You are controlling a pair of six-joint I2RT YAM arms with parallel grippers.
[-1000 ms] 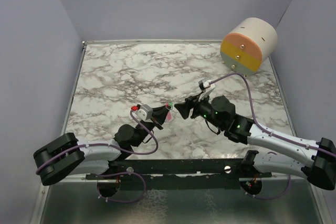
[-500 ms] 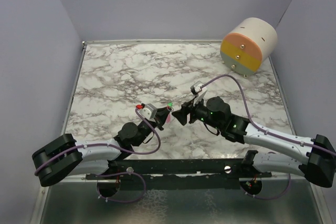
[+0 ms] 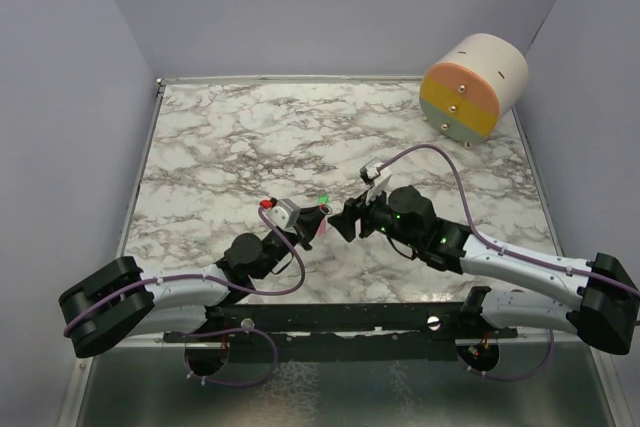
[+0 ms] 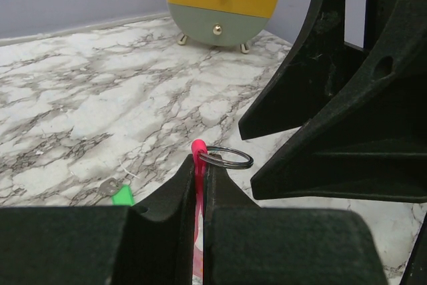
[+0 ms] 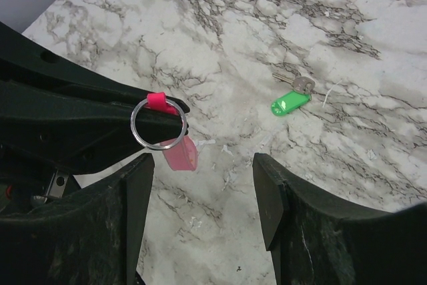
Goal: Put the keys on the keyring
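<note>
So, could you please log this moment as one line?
left hand: shut on pink-red plastic tag of keyring with round metal ring | right hand: open, beside ring | metal key with green plastic tag: on marble table, apart

Left fingers [image 3: 307,232], gripping the pink tag of the keyring, face right fingers [image 3: 346,219].

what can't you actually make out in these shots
- Left wrist: most of the pink tag is hidden between the left fingers; one finger covers part of the green-tagged key.
- Top view: the keyring is too small to make out.
- Right wrist: the green-tagged key's metal blade is small and unclear.
</note>
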